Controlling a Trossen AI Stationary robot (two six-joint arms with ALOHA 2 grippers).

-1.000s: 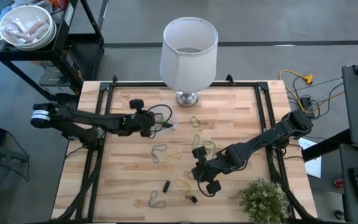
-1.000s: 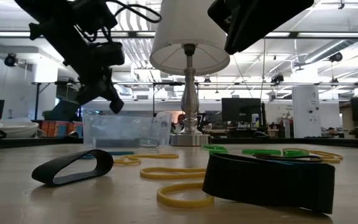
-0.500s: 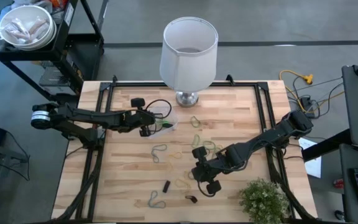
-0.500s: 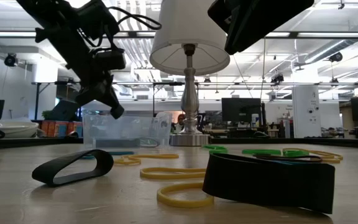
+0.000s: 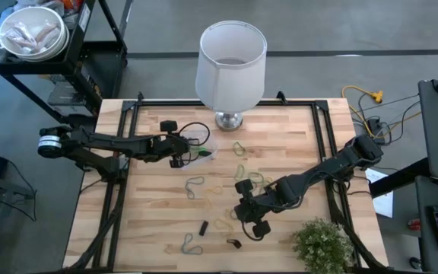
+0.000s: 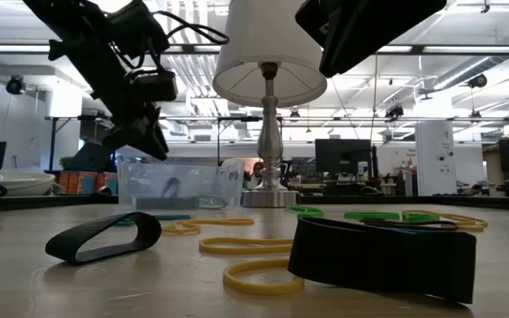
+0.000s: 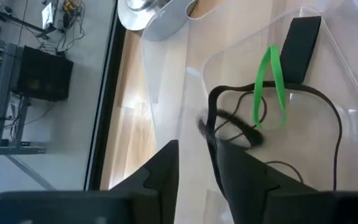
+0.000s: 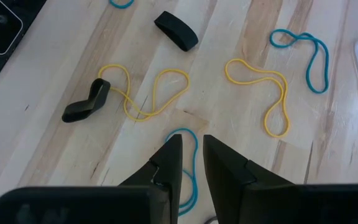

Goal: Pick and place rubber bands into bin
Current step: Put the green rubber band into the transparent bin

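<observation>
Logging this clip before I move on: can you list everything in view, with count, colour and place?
Bin: one, clear, table's left half near the lamp base; holds a green band, thin black loops and a wide black band.
Loose bands: many, yellow, green, blue and black, scattered mid-table and toward the front edge.
Lamp: one, white shade, silver base, back edge centre.
Plant: one, green, front right corner.
Bowl: one, white, on the black cart off the back left corner.
Cable: one, yellow, on the floor to the right.
Table: one, light wood.
Left gripper: over the bin's edge, fingers slightly apart.
Right gripper: above the front bands, nearly closed, empty.
</observation>
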